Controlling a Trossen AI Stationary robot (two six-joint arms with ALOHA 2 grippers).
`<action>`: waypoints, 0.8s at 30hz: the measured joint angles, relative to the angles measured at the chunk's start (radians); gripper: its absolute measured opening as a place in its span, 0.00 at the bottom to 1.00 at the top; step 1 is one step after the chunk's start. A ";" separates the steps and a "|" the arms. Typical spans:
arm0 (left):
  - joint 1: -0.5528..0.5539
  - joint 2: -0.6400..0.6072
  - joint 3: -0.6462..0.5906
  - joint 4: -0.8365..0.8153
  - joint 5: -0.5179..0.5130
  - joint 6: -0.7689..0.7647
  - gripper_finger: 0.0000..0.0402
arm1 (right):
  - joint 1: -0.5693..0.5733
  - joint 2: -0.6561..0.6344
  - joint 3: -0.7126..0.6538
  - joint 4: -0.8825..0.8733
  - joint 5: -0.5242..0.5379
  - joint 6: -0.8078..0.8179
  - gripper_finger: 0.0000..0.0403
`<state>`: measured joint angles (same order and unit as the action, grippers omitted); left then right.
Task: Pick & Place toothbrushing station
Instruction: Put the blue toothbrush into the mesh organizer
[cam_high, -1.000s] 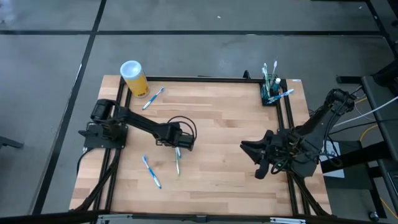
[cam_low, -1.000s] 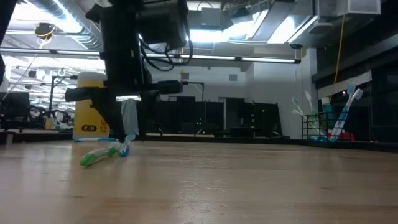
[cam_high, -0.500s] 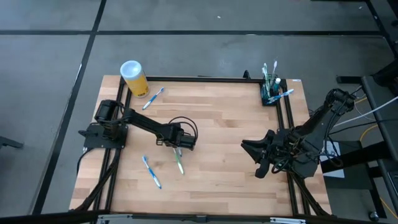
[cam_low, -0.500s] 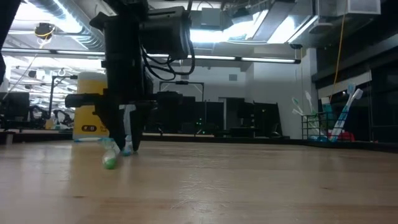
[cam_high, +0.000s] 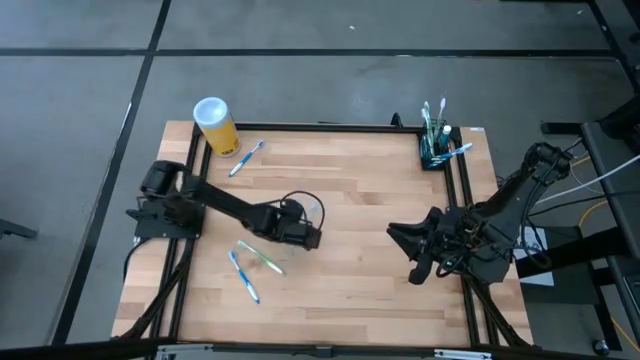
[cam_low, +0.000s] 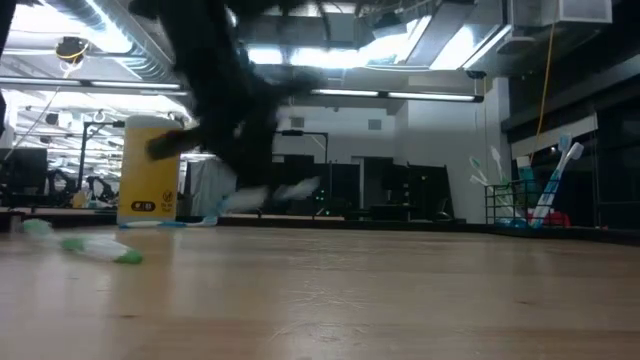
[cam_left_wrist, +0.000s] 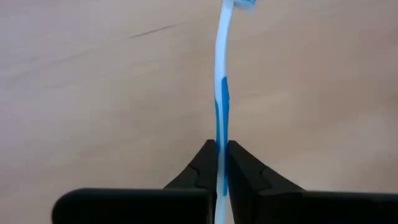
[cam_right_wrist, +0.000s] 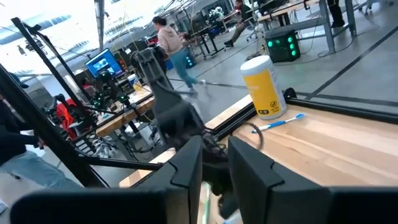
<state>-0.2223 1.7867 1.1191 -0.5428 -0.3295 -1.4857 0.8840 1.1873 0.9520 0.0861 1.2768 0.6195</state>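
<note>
The toothbrushing station (cam_high: 437, 146), a small black holder with several toothbrushes standing in it, sits at the table's far right corner, also in the low view (cam_low: 520, 205). My left gripper (cam_high: 308, 236) hangs over the table's middle left, shut on a blue-and-white toothbrush (cam_left_wrist: 222, 74). A green toothbrush (cam_high: 262, 258) lies flat on the wood beside it (cam_low: 100, 250). My right gripper (cam_high: 398, 242) waits high over the right side, level, fingers a little apart (cam_right_wrist: 214, 158) with nothing between them. My left gripper (cam_left_wrist: 221, 148) pinches the toothbrush's handle (cam_left_wrist: 221, 132) between its two fingers, well away from the head (cam_left_wrist: 239, 3). The fingers slant down toward the table, and the brush lies across them, sticking out on both sides. In the low view the brush (cam_low: 290, 190) shows blurred, clear of the wood.
A yellow cup with a white lid (cam_high: 215, 124) stands at the far left corner, a blue toothbrush (cam_high: 246, 158) beside it. Another blue toothbrush (cam_high: 244, 276) lies near the front left. Black frame rails (cam_high: 462, 200) run along the table's sides. People (cam_right_wrist: 171, 40) stand in the room beyond.
My left gripper has taken hold of the blue-and-white toothbrush, rolled its wrist and swung a little toward the table's right edge, raising the brush off the wood. The green toothbrush has been knocked: it has turned about and slid toward the table's left edge.
</note>
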 joint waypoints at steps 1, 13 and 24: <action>-0.017 -0.024 0.000 0.039 -0.027 0.010 0.02 | -0.007 0.000 0.000 0.005 -0.012 -0.003 0.20; -0.116 -0.250 0.001 0.618 -0.291 0.430 0.02 | -0.122 0.000 0.000 0.258 -0.234 -0.193 0.20; -0.116 -0.269 0.001 0.949 -0.215 0.649 0.02 | -0.226 0.000 0.000 0.275 -0.383 -0.184 0.20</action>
<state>-0.3386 1.5181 1.1202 0.4063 -0.5444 -0.8370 0.6583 1.1877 0.9520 0.3611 0.8939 0.4358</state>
